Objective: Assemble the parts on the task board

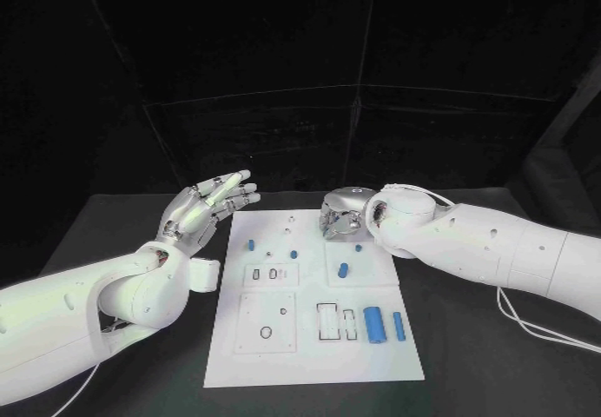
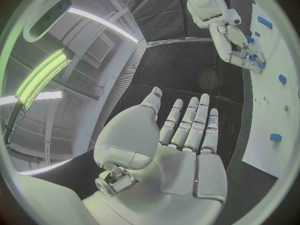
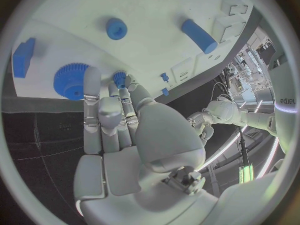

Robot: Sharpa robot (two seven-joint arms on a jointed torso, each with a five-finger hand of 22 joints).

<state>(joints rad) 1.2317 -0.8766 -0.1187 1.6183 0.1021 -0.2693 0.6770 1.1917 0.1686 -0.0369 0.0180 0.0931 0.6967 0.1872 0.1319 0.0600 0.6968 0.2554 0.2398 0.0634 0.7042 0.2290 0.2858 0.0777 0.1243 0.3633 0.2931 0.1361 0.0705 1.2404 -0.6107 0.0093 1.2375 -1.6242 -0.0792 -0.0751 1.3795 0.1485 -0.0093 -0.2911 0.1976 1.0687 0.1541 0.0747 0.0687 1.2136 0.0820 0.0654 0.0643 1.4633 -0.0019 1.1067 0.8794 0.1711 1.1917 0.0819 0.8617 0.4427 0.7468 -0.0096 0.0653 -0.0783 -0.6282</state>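
Observation:
The white task board (image 1: 313, 356) lies in the middle of the black table. On it lie blue parts: a thick cylinder (image 1: 373, 324), a thin rod (image 1: 399, 326), a peg (image 1: 345, 270) and small pieces (image 1: 251, 244). My right hand (image 1: 340, 215) hangs over the board's far end, fingers pointing down. There its thumb and a fingertip (image 3: 94, 80) pinch a small blue gear (image 3: 119, 78), beside a large blue gear (image 3: 70, 81) and a blue block (image 3: 24, 57). My left hand (image 1: 213, 204) is raised off the board's far left corner, fingers spread, holding nothing; its palm (image 2: 181, 155) is bare.
A small white box (image 1: 204, 274) forms part of my left arm, by the board's left edge. White cables (image 1: 538, 326) trail on the table under my right arm. Cut-out slots (image 1: 328, 320) mark the board's near half. Dark curtains close the back.

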